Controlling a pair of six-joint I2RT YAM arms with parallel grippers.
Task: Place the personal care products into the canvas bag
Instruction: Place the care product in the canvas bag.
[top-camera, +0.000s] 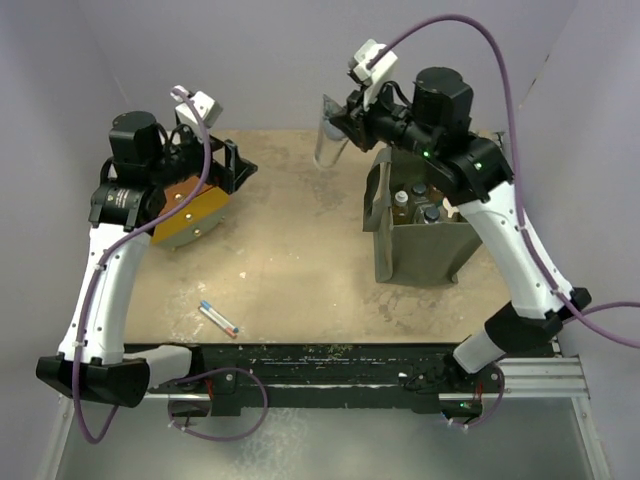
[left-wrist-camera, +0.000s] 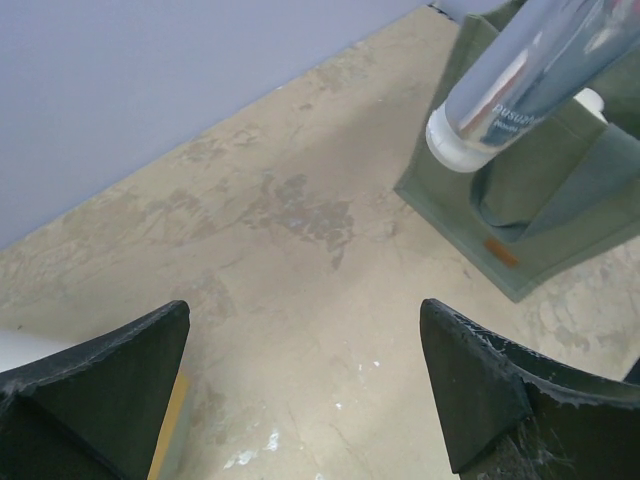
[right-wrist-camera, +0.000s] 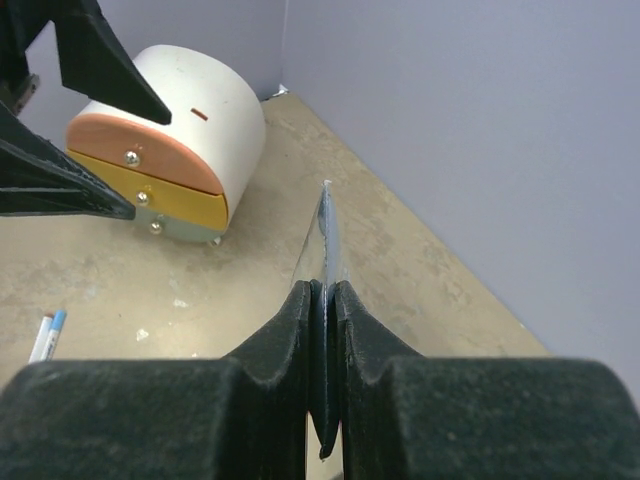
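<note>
Farthest to the left of the canvas bag (top-camera: 420, 255) sits the white and orange domed box (top-camera: 188, 212), half under your left arm. It is no part of the job. Your left gripper (left-wrist-camera: 305, 330) hangs just on the bag's side of that box, jaws spread wide with nothing between them. Its camera looks across the table (top-camera: 300, 250) toward the bag. It seems placed there to leave your right arm room. The two thin pens lie well left of the bag, toward the near edge; leave them alone.

Closer in, the silver-grey tube (top-camera: 329, 145) hangs in the air just left of the bag's far corner, white cap down. Your right gripper (right-wrist-camera: 323, 290) pinches it by the flat crimped end, fingers pressed together on the thin seam. That grip makes sense: the crimp is the one thin, flat part, and the tube dangles below it so the cap would enter the bag first. The tube is beside the bag's left wall and not yet above its mouth, so you need to carry it over the rim before letting go.

The bag stands upright with its mouth open. Several bottles (top-camera: 402, 203) stand inside, one light-capped and others dark-capped. How many lie deeper, I cannot tell. I see no other product outside the bag, so the tube looks like the last one.
</note>
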